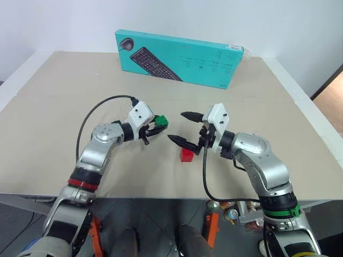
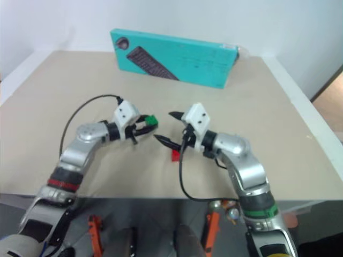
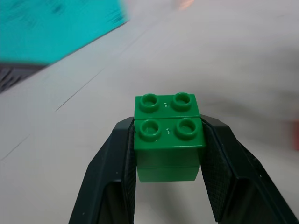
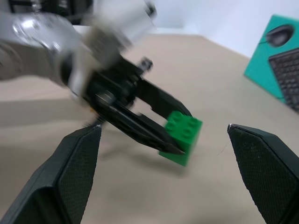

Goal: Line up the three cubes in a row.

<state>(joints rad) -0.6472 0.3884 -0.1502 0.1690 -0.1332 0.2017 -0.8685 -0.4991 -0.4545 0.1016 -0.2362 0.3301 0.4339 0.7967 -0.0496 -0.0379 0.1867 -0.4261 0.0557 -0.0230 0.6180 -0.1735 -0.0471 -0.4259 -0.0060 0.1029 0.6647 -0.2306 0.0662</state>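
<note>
On a beige table (image 1: 64, 107), the left gripper (image 1: 159, 125) is clamped on the green cube (image 1: 161, 122) and holds it clear of the surface, just left of centre. The left wrist view shows the cube (image 3: 167, 137) studs-up, pinched on two opposite sides by the black fingers (image 3: 122, 163). Right of it, across a small gap, the right gripper (image 1: 183, 128) stands wide open and holds nothing, its tips pointing toward the green cube. In its own wrist view the two pads (image 4: 79, 158) frame the left gripper (image 4: 180, 133) and its cube (image 4: 183, 136). The red cube (image 1: 187, 155) rests on the table just below the right gripper's lower finger, near the front edge. At the back of the table, right of centre, a teal box (image 1: 179, 56) stands on its long edge, well apart from both arms.
</note>
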